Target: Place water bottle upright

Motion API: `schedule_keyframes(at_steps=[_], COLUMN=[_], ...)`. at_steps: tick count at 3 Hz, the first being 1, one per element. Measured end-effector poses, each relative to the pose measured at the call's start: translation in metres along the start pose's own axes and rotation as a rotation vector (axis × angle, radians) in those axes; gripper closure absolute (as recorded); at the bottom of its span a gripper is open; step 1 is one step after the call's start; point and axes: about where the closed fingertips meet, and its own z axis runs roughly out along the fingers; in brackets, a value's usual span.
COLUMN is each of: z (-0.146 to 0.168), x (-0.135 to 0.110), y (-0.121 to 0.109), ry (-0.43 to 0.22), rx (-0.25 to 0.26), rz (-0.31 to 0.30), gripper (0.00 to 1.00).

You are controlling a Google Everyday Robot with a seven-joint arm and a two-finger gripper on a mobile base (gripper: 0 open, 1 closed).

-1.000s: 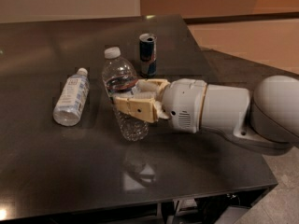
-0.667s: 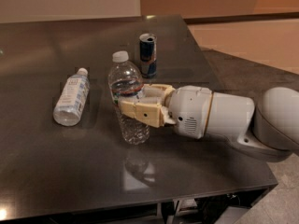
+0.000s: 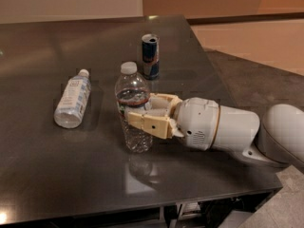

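Note:
The water bottle (image 3: 133, 103) is a clear, ribbed plastic bottle with a white cap and a narrow red-and-dark label band. It stands nearly upright near the middle of the dark table (image 3: 57, 175). My gripper (image 3: 137, 113) reaches in from the right on a white arm. Its tan fingers (image 3: 145, 122) sit on both sides of the bottle's middle, closed on it. The bottle's base rests on the table or just above it; I cannot tell which.
A smaller smooth bottle with a wide white label (image 3: 72, 99) lies on its side to the left. A blue-and-silver drink can (image 3: 150, 56) stands behind the water bottle. The table's right edge and front edge are close to my arm.
The water bottle has gone from leaning left to nearly upright. My gripper has stayed around its middle and shifted slightly right.

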Motion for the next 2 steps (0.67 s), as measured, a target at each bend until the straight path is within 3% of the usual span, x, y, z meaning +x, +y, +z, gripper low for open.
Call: schedule_keyframes(at_steps=[2], z=[-0.0034], x=[-0.0078], y=[-0.0033], ry=[0.002], rx=[0.005], rz=[-0.103], gripper=[1.0])
